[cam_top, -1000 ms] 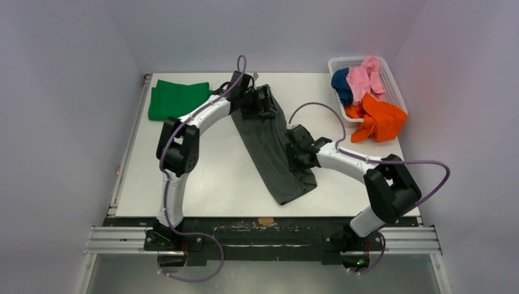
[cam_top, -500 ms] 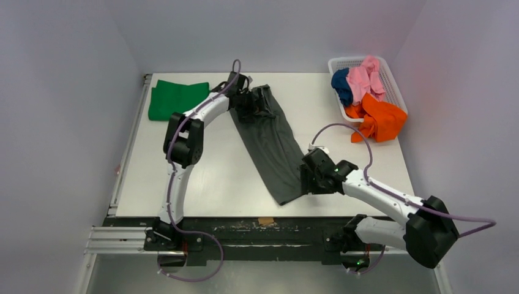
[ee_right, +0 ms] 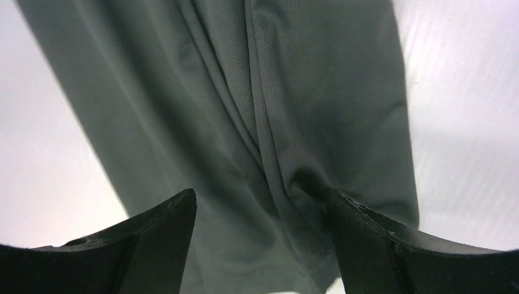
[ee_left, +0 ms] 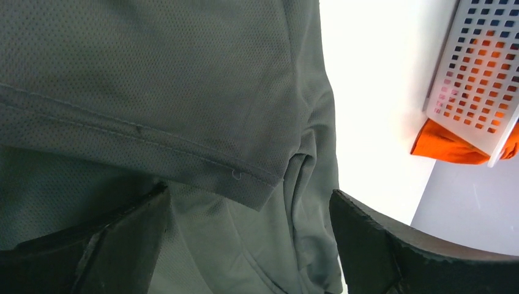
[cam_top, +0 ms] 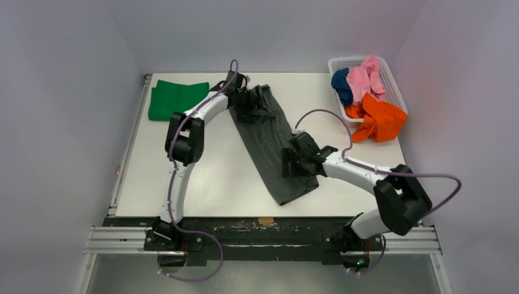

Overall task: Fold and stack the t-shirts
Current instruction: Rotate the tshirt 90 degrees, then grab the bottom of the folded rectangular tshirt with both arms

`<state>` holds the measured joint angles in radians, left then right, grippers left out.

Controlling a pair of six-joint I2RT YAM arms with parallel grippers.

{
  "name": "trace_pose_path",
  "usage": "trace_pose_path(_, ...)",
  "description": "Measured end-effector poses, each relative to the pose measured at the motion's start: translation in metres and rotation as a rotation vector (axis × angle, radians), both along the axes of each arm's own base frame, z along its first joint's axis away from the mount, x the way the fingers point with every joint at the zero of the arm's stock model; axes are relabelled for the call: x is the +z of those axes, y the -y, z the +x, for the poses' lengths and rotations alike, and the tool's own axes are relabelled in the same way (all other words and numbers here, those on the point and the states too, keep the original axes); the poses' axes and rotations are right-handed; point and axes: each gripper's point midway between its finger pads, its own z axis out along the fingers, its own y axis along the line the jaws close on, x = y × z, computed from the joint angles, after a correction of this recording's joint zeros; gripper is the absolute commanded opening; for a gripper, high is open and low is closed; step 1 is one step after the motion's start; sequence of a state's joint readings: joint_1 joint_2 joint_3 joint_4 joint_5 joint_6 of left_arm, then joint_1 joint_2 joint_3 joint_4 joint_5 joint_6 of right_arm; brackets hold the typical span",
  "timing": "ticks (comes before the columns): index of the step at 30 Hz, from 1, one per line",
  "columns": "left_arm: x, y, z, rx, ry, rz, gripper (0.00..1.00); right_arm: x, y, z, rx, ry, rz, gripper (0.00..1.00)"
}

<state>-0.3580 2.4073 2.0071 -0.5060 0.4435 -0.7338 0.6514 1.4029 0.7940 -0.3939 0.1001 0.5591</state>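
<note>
**A:** Why's our grey t-shirt [cam_top: 269, 144] a long strip slanting across the white table [cam_top: 208, 165]?

**B:** We reckon it's half-folded lengthwise. Our left fingers [ee_left: 125, 236] are spread wide over its far end and our right fingers [ee_right: 153, 236] over the near end, neither gripping anything. Plain pale walls [cam_top: 61, 92] all round.

Green cloth [cam_top: 202, 165] left of dark grey t-shirt [cam_top: 269, 141]; basket [cam_top: 350, 59] far right.

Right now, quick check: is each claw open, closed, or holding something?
Left claw: open, over the dark grey t-shirt, gripping nothing.
Right claw: open, over the same shirt, gripping nothing.
</note>
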Motion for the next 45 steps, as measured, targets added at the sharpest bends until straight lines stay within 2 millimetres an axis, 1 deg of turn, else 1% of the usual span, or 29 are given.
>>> trace_pose_path(2,0.000,0.001,0.003,0.007,-0.003,-0.005,1.00,-0.016,-0.002,0.002,0.015,-0.036,-0.029,0.76)
trace_pose_path(3,0.000,0.002,0.005,0.011,-0.002,-0.009,1.00,-0.024,-0.002,0.000,0.027,-0.057,-0.042,0.75)
trace_pose_path(5,0.001,0.003,0.011,0.019,-0.001,-0.017,1.00,-0.023,-0.010,-0.001,0.059,-0.053,-0.035,0.75)
trace_pose_path(8,0.001,0.007,0.018,0.026,-0.001,-0.035,1.00,-0.024,-0.026,-0.013,0.126,-0.053,-0.013,0.75)
trace_pose_path(10,0.002,0.008,0.024,0.032,0.001,-0.048,1.00,-0.023,-0.045,-0.023,0.181,-0.048,0.023,0.75)
trace_pose_path(14,0.003,0.011,0.032,0.035,0.009,-0.065,1.00,-0.019,-0.097,-0.051,0.317,-0.055,0.132,0.74)
trace_pose_path(18,0.003,0.011,0.036,0.032,0.010,-0.077,1.00,-0.016,-0.144,-0.069,0.436,-0.069,0.147,0.75)
trace_pose_path(19,0.003,0.011,0.036,0.029,0.010,-0.076,1.00,-0.015,-0.150,-0.071,0.450,-0.070,0.146,0.75)
trace_pose_path(21,0.003,0.010,0.035,0.023,0.010,-0.076,1.00,-0.015,-0.154,-0.077,0.465,-0.077,0.139,0.75)
trace_pose_path(24,0.005,0.006,0.025,0.006,0.008,-0.059,1.00,-0.012,-0.144,-0.085,0.455,-0.097,0.116,0.76)
trace_pose_path(25,0.005,0.003,0.018,0.000,-0.001,-0.049,1.00,-0.008,-0.138,-0.088,0.446,-0.098,0.113,0.76)
trace_pose_path(27,0.011,-0.003,0.004,-0.013,-0.016,-0.033,1.00,0.005,-0.126,-0.092,0.430,-0.079,0.123,0.76)
trace_pose_path(29,0.024,-0.007,-0.007,-0.027,-0.007,-0.025,1.00,0.024,-0.119,-0.096,0.421,-0.047,0.163,0.77)
trace_pose_path(31,0.049,-0.011,-0.019,-0.043,0.027,-0.023,1.00,0.046,-0.113,-0.099,0.410,-0.005,0.219,0.76)
trace_pose_path(33,0.086,-0.018,-0.036,-0.057,0.084,-0.023,1.00,0.061,-0.107,-0.102,0.399,0.025,0.263,0.74)
trace_pose_path(34,0.102,-0.021,-0.043,-0.059,0.113,-0.023,1.00,0.063,-0.104,-0.104,0.393,0.032,0.272,0.73)
trace_pose_path(35,0.121,-0.026,-0.055,-0.061,0.157,-0.023,1.00,0.064,-0.100,-0.106,0.384,0.034,0.279,0.71)
trace_pose_path(36,0.139,-0.032,-0.069,-0.061,0.199,-0.022,1.00,0.061,-0.095,-0.108,0.372,0.027,0.273,0.69)
trace_pose_path(37,0.155,-0.040,-0.086,-0.055,0.239,-0.019,1.00,0.055,-0.089,-0.111,0.359,0.016,0.262,0.66)
trace_pose_path(38,0.166,-0.047,-0.105,-0.049,0.273,-0.017,1.00,0.047,-0.083,-0.114,0.349,0.000,0.249,0.64)
trace_pose_path(39,0.173,-0.054,-0.124,-0.038,0.304,-0.010,1.00,0.040,-0.079,-0.117,0.340,-0.015,0.235,0.63)
trace_pose_path(40,0.173,-0.061,-0.145,-0.026,0.327,0.005,1.00,0.031,-0.073,-0.120,0.326,-0.036,0.220,0.61)
trace_pose_path(41,0.169,-0.067,-0.162,-0.018,0.334,0.023,1.00,0.024,-0.068,-0.123,0.318,-0.051,0.208,0.60)
trace_pose_path(42,0.158,-0.073,-0.182,-0.002,0.338,0.050,1.00,0.015,-0.064,-0.126,0.308,-0.068,0.195,0.59)
trace_pose_path(45,0.107,-0.083,-0.244,-0.006,0.264,0.122,0.97,-0.002,-0.059,-0.130,0.297,-0.106,0.157,0.54)
